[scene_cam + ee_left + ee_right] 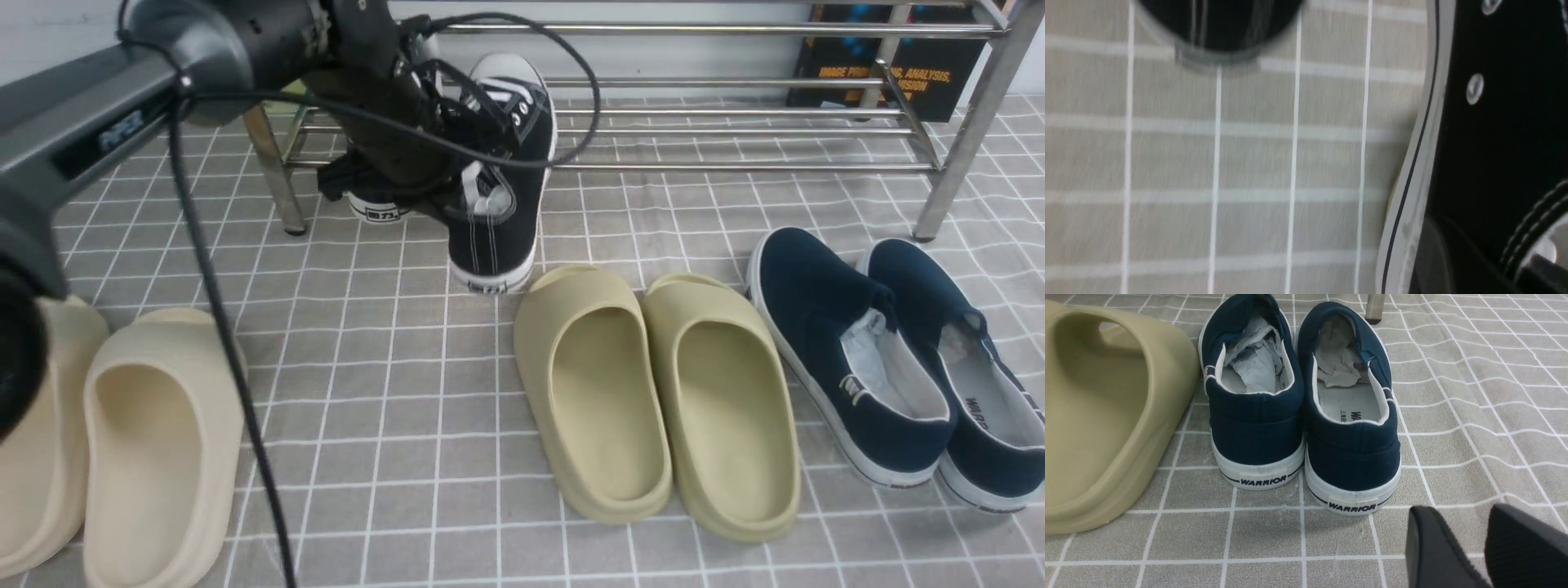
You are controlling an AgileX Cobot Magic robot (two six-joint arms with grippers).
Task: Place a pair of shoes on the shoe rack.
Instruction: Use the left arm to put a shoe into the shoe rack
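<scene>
We've got black sneakers (500, 220) stitched white, navy slip-ons (816, 310), olive slides (588, 392), cream slides (155, 441), grey cloth (392, 367) gridded white.

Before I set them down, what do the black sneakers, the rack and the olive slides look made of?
Black sneakers: matte woven canvas with white stitching; the soles look like smooth white rubber.
Rack: thin metal tubes, shiny silver, catching light.
Olive slides: probably moulded foam, since each is one seamless matte piece with thick, rounded walls.
</scene>
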